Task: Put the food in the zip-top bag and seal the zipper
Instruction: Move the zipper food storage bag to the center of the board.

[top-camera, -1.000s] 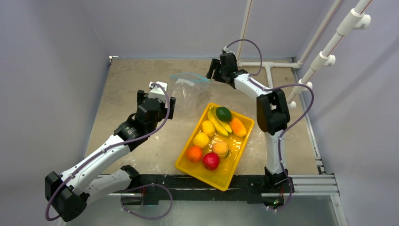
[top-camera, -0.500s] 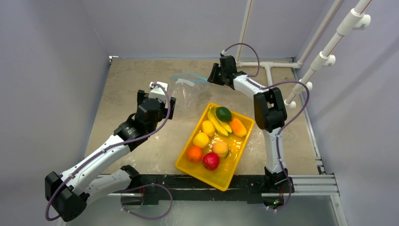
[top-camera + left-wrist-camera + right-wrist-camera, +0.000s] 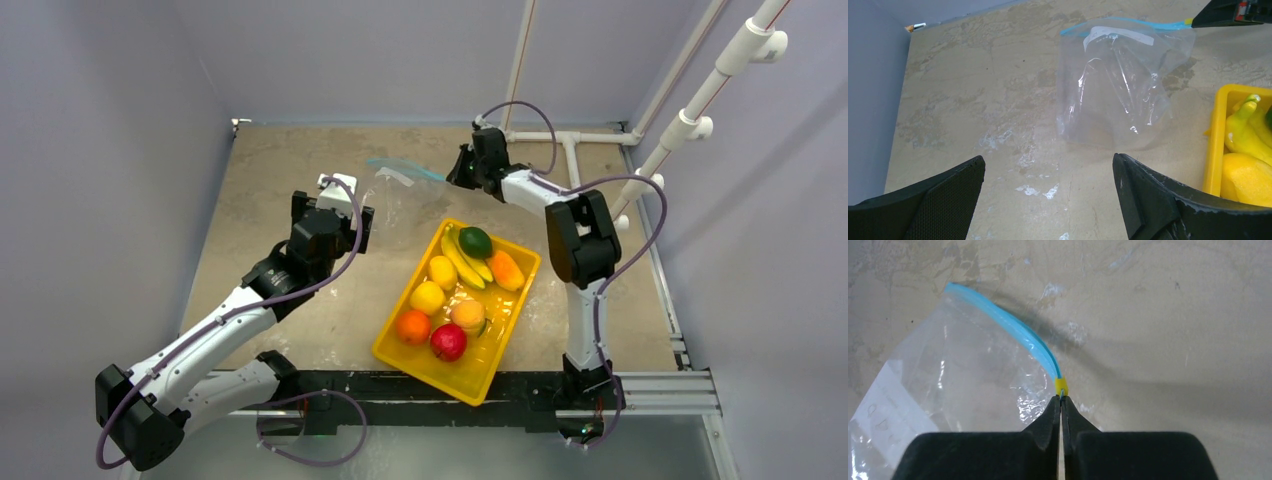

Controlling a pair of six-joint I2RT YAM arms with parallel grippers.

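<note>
The clear zip-top bag (image 3: 402,203) lies on the table behind the tray, its teal-blue zipper (image 3: 1013,326) bowed upward. My right gripper (image 3: 1061,401) is shut on the zipper's end, just below the small yellow slider (image 3: 1061,385). My left gripper (image 3: 1048,160) hovers open over bare table, short of the bag's (image 3: 1115,95) bottom edge and apart from it. The food sits in the yellow tray (image 3: 452,378): bananas (image 3: 462,262), avocado (image 3: 475,241), mango (image 3: 505,268), two lemons (image 3: 442,271), orange (image 3: 412,326), peach (image 3: 467,315), apple (image 3: 448,342).
White pipes (image 3: 690,120) run along the back right corner. Grey walls close in the table at the left and back. The tray's corner (image 3: 1212,145) lies right of my left gripper.
My right gripper has gone from open to shut on the zipper's end and shifted slightly lower, drawing the bag's mouth with it. The left arm has not moved.
</note>
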